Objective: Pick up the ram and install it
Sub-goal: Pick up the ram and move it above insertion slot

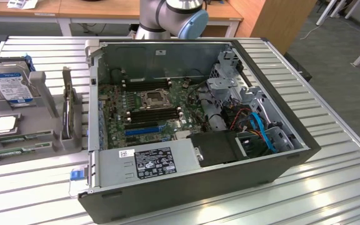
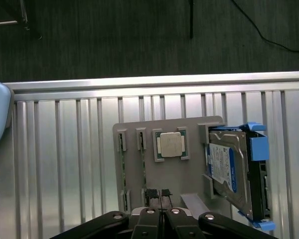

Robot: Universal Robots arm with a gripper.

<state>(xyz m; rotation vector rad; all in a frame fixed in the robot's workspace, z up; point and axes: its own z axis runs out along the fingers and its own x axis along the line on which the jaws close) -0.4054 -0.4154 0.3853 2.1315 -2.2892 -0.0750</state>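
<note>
Two green ram sticks [image 1: 18, 138] [image 1: 15, 152] lie edge-up in slots of a grey holder [image 1: 42, 93] at the exterior view's left. From the wrist view they are thin green lines [image 2: 123, 174] [image 2: 143, 169] in the holder [image 2: 189, 127]. My gripper [image 2: 158, 193] hangs high above the holder's edge, well clear of the rams. Its black fingertips [image 2: 152, 192] are pressed together with nothing between them.
The open computer case [image 1: 292, 159] stands mid-table, with black memory slots [image 1: 155, 115] on its motherboard. The holder also carries a silver processor chip [image 2: 170, 144], a hard drive in blue brackets [image 2: 229, 169] and an upright card [image 1: 69, 110]. The table [image 2: 55, 164] is slatted metal.
</note>
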